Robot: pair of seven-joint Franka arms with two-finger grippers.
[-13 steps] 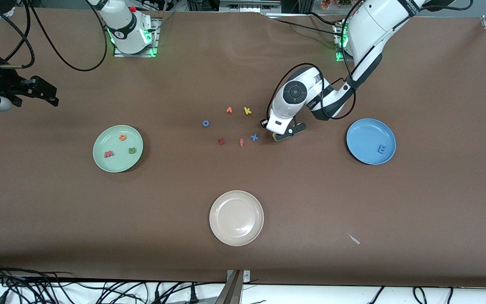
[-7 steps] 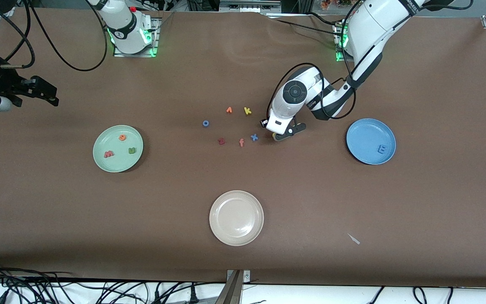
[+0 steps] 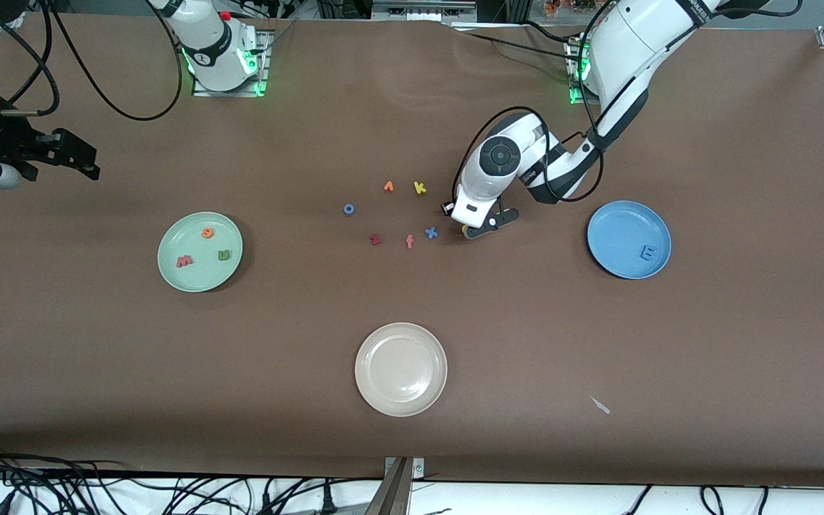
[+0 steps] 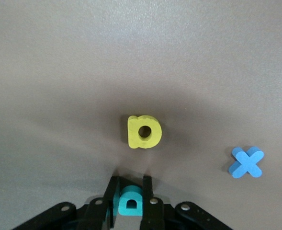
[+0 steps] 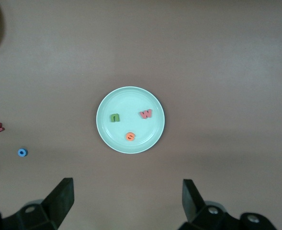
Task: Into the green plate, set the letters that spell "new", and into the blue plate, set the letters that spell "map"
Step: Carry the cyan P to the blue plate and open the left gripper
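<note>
Since the earlier frame, the left gripper (image 3: 471, 230) has finished clamping on the teal p (image 4: 129, 203), right of center in the front view; the yellow a (image 4: 143, 132) lies flat just beside it. The right gripper (image 5: 126, 199) waits spread wide above the green plate (image 3: 169, 268), which holds n, w and e. The blue plate (image 3: 616, 222), at right with bare table around it, holds m.

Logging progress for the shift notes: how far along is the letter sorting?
Done: n, w, e lie in the green plate; the blue m lies in the blue plate. In hand: the left gripper is shut on the teal p. Left: the yellow a and several other letters on the table. The right gripper waits, open.
</note>
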